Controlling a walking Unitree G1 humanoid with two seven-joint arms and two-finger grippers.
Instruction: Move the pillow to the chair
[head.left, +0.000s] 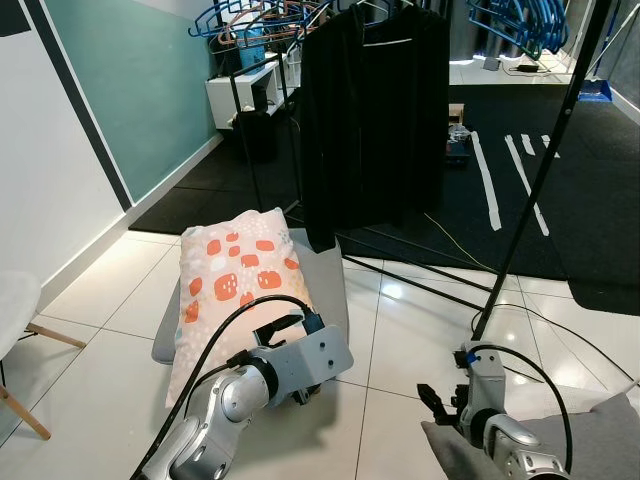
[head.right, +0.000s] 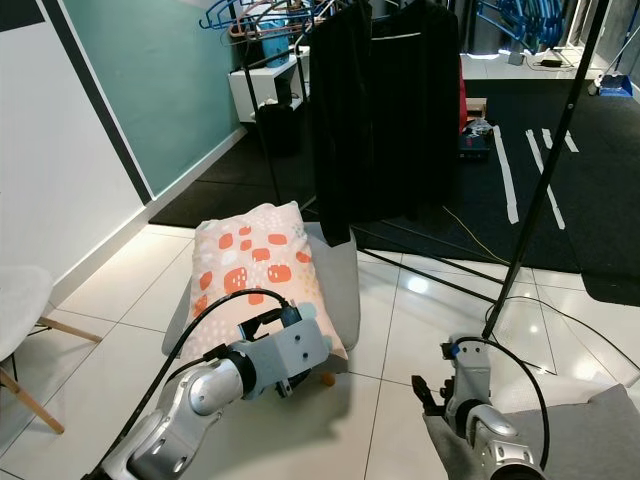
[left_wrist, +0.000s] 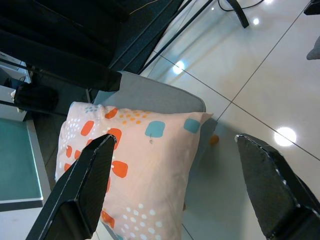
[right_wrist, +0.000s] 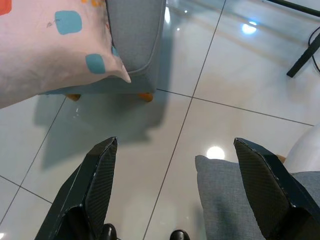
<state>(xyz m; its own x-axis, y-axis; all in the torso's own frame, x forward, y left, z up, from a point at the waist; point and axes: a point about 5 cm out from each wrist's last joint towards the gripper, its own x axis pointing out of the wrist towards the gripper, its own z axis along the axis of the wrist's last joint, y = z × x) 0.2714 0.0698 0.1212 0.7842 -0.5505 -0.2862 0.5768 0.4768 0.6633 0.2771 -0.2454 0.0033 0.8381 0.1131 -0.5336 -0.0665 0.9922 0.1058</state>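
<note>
The pillow (head.left: 235, 272), pale pink with orange and blue patches, lies lengthwise on a low grey padded seat (head.left: 328, 275) on the tiled floor. My left gripper (left_wrist: 174, 139) hovers at the pillow's near end, open, its fingers (left_wrist: 85, 195) spread wide with the pillow's corner between and beyond them, not touching. My right gripper (right_wrist: 175, 141) is open low over the tiles, to the right of the pillow (right_wrist: 45, 50) and apart from it. A white chair (head.left: 15, 305) with wooden legs stands at the far left edge.
A clothes rack with a black garment (head.left: 375, 110) stands right behind the low seat. A slanted black pole (head.left: 540, 180) and cables (head.left: 560, 335) cross the floor at right. A grey cushion (head.left: 590, 430) lies under my right arm. Walls close the left side.
</note>
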